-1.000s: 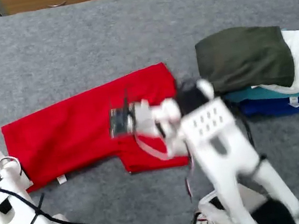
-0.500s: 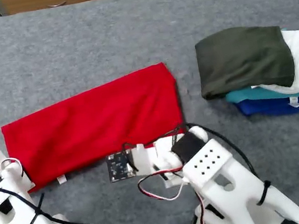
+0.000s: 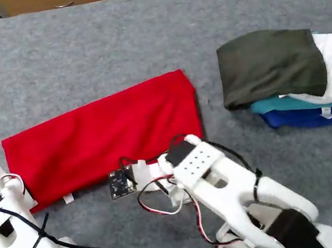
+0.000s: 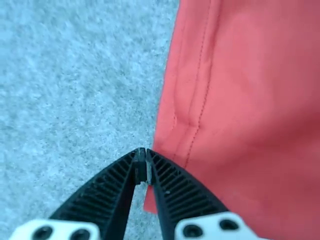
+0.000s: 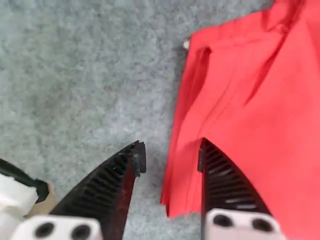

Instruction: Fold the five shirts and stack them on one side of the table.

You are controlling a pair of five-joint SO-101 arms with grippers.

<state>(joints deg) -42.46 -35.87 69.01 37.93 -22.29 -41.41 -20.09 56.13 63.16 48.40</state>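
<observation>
The red shirt (image 3: 101,138) lies flat in the middle of the table (image 3: 139,39), reaching toward the left. It is folded to a long band, so I judge that the fold across its length is not yet made. At the right side the stack (image 3: 285,75) of four folded shirts waits, dark green on top, then white, teal and blue; it stands well apart from the red one, which should go on top of it as the fifth.

The right gripper (image 5: 171,150) hangs at the near edge of the red shirt with its jaws spread, one over the cloth and one over the bare table, probably placed so to take this edge. The left gripper (image 4: 145,155) is pressed together, its tips just at the shirt's left edge, and I see no cloth between them
</observation>
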